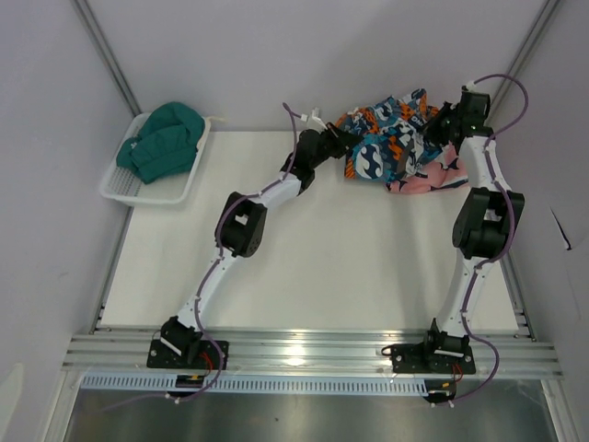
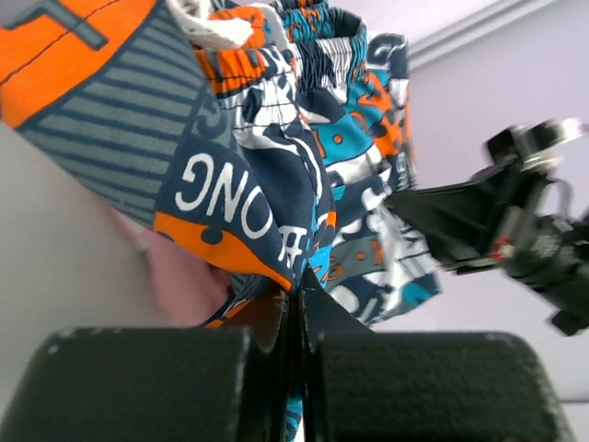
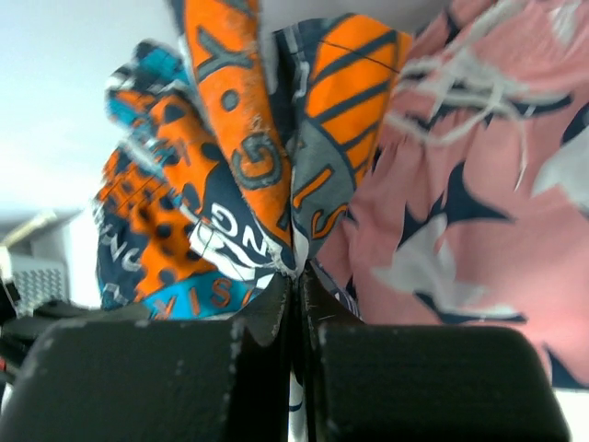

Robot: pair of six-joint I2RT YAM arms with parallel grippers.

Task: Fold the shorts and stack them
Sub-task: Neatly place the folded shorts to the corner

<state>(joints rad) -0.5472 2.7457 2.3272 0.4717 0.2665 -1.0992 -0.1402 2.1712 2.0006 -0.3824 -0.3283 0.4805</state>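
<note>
The left gripper (image 1: pixel 339 145) is clamping its jaws on the teal-orange-navy patchwork fabric shorts (image 1: pixel 385 138); the right gripper (image 1: pixel 440 129) is clamping them likewise.

patchwork shorts (image 1: pixel 386 138) | between left gripper (image 1: pixel 342 140), right gripper (image 1: pixel 440 129) | pink shorts (image 1: pixel 433 177) beneath (partly hidden)

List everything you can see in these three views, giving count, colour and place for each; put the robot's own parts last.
patchwork shorts: one; teal, orange and navy; far side of the table
pink shorts: one; pink with navy-and-white print; partly under the patchwork pair, to its right
basket: one; white; table's far left corner
green cloth: one bundle; dark green; in the basket
table: one; white; under it all
left gripper: one; black; shut on the patchwork shorts
right gripper: one; black; shut on the patchwork shorts
</note>
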